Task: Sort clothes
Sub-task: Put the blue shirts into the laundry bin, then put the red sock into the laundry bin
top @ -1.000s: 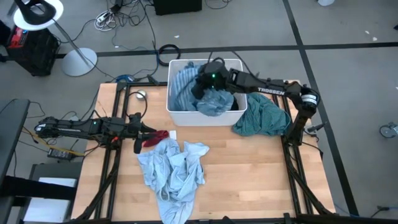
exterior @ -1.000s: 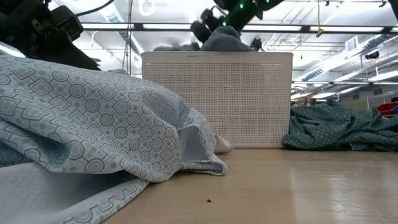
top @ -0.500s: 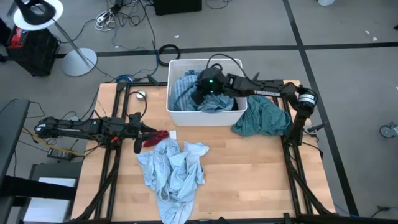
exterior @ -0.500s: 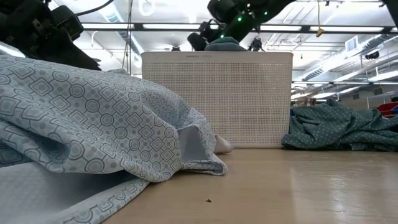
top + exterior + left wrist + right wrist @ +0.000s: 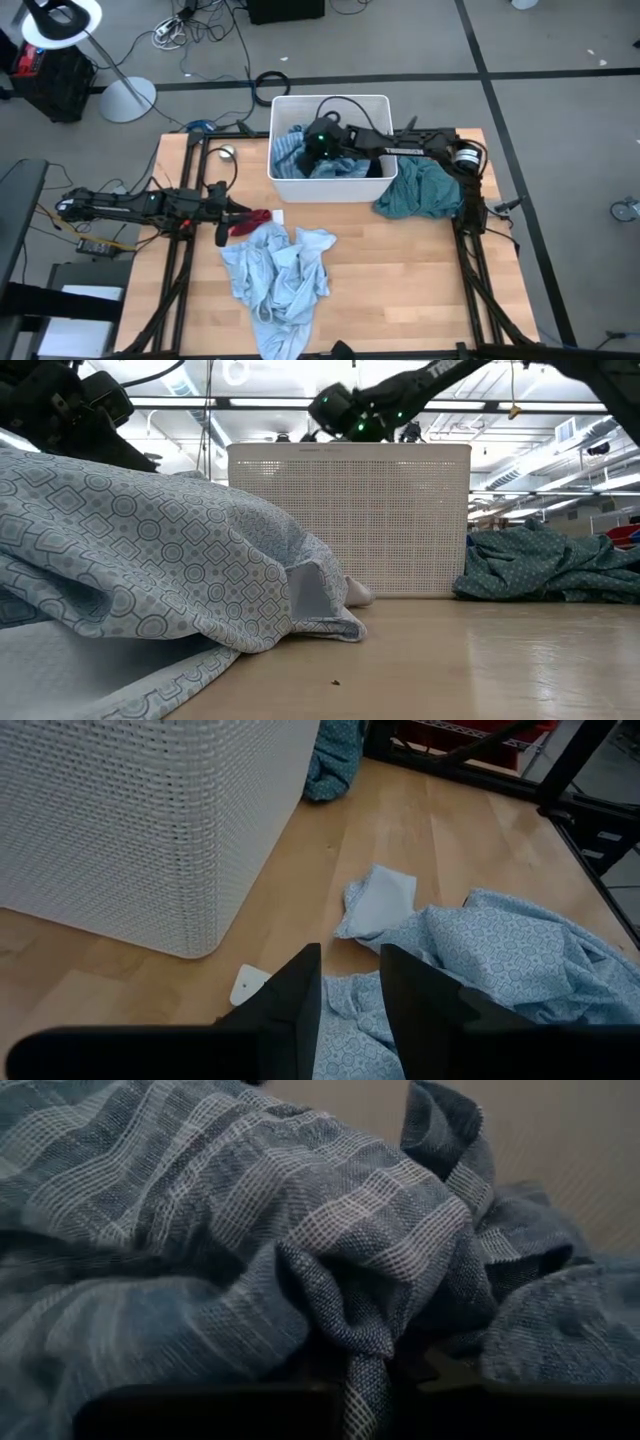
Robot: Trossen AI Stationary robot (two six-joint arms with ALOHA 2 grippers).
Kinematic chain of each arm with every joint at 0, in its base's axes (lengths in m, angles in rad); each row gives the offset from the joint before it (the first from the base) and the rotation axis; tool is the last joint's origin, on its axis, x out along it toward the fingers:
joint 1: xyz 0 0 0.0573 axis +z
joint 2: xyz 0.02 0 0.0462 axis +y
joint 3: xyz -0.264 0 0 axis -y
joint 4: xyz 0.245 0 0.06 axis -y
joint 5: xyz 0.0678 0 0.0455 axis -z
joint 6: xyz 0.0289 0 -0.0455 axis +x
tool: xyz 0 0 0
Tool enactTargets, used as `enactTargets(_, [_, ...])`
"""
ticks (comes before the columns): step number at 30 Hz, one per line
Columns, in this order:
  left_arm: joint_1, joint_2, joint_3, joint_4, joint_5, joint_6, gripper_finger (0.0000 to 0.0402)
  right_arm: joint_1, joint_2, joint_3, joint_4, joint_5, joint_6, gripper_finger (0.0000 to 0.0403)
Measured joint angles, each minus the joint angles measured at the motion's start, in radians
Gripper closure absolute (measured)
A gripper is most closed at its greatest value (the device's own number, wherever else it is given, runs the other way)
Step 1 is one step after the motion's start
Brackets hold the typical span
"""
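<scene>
**Right tool working down inside the bin**

The worktop (image 5: 400,270) is carrying the white bin (image 5: 283,108) at its far edge, with the clothes split three ways around it. The light blue patterned garment (image 5: 275,280) is sprawling just in front of the left tool (image 5: 224,232), whose fingers are standing slightly parted over the fabric's edge, holding nothing; a small red piece (image 5: 258,216) is lying right beside that tool. The teal garment (image 5: 420,190) is bunching outside the bin, beneath the right arm's reach.

The right tool (image 5: 312,150) is reaching into the bin, nearly clenched, with the blue checked cloth (image 5: 330,1260) folded tight directly ahead of its fingertips and apparently pinched there, though the grip itself is hidden. That cloth is lying immediately under and in front of this tool, so the right arm is clearly the nearer one for lifting it out.
</scene>
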Motion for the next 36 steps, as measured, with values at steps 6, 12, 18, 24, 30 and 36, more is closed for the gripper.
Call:
enactTargets(6, [0.0, 0.0, 0.0, -0.002, 0.0, 0.0, 0.0291, -0.005, 0.073, 0.007, 0.001, -0.047, 0.016, 0.0382])
enactTargets(12, [0.0, 0.0, 0.0, -0.005, 0.0, 0.0, 0.0291, -0.006, 0.095, 0.006, 0.02, -0.052, 0.062, 0.0339])
enactTargets(18, [0.0, 0.0, 0.0, -0.003, 0.0, 0.0, 0.0291, -0.022, 0.057, 0.005, 0.01, -0.115, 0.125, 0.0278])
enactTargets(24, [0.0, 0.0, 0.0, -0.003, 0.0, 0.0, 0.0291, -0.029, -0.03, 0.004, 0.006, -0.141, 0.117, 0.0219])
enactTargets(30, [0.0, 0.0, 0.0, -0.002, 0.0, -0.006, 0.0291, -0.03, -0.141, 0.004, -0.038, -0.141, 0.046, 0.0185])
enactTargets(36, [0.0, 0.0, 0.0, -0.002, 0.0, -0.007, 0.0291, -0.03, -0.274, 0.004, -0.126, -0.14, 0.036, 0.018])
